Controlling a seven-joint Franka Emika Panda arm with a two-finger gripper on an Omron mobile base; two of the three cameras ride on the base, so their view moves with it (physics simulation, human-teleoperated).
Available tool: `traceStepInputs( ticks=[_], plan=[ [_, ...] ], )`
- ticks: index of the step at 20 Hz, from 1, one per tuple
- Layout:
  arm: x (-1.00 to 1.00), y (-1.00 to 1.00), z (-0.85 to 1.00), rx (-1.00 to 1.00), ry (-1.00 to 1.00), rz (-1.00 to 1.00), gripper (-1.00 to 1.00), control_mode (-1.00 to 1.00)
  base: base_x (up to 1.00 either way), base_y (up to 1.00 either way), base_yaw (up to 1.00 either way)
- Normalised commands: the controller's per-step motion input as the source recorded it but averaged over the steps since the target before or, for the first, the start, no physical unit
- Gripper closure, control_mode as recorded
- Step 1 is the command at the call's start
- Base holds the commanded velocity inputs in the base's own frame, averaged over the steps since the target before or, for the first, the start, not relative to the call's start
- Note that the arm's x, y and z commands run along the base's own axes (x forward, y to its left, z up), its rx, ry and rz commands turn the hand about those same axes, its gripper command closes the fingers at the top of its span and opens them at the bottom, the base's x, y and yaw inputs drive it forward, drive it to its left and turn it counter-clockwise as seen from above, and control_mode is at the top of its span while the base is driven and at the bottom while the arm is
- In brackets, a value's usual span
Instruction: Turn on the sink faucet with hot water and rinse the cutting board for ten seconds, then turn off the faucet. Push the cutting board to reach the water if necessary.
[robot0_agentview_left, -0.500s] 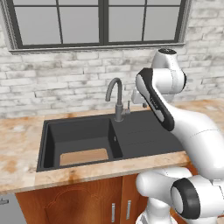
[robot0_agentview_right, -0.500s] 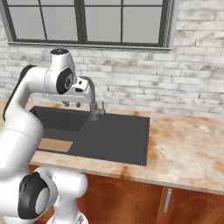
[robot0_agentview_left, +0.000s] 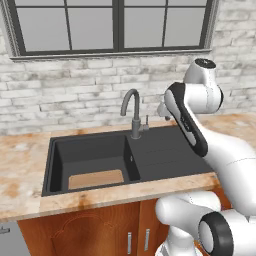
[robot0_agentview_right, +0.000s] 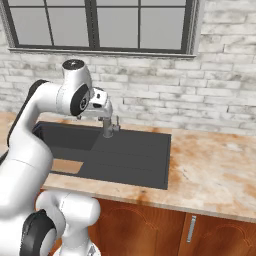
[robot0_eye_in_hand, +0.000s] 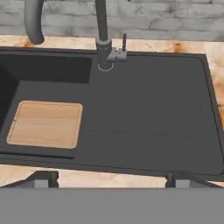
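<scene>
The cutting board (robot0_eye_in_hand: 45, 124) is lying flat on the floor of the deep basin of the sink (robot0_agentview_left: 165, 150), toward the near wall. From the hand view, it is sitting forward of the point below the spout mouth of the sink faucet (robot0_agentview_left: 133, 112). That placement suggests a stream would be falling behind the board rather than on it, so a push toward the back wall is likely to be needed. No water is running, and the small side lever (robot0_eye_in_hand: 124, 43) is standing upright at the faucet base, so the faucet appears to be off.

The arm is rising from the base at the near edge of the surface (robot0_agentview_right: 215, 165), with its elbow low and back and the forearm angling up to the wrist. The gripper (robot0_agentview_right: 102, 107) is hovering high above the near edge of the sink, well back from the faucet and clear of it. Its camera is looking down across the sink toward the brick wall. The jaws are standing released and wide, with one fingertip (robot0_eye_in_hand: 43, 178) at each lower corner of the hand view, grasping nothing. This pose is consistent with an approach to the lever as the first step.
</scene>
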Motion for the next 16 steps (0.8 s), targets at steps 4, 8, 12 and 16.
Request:
traceStepInputs(
  ticks=[4,8,12,16],
  plan=[
    [0.06,-0.21,-0.33,0.00,-0.46,0.01,-1.00,-1.00,0.00,0.00,0.00],
    [0.18,-0.13,-0.40,0.00,-0.39,0.00,-1.00,-1.00,0.00,0.00,0.00],
    [0.19,-0.09,-0.41,0.00,-0.30,0.00,-1.00,-1.00,0.00,0.00,0.00],
    [0.33,-0.02,-0.25,0.00,-0.20,0.00,-1.00,-1.00,0.00,0.00,0.00]
  ],
)
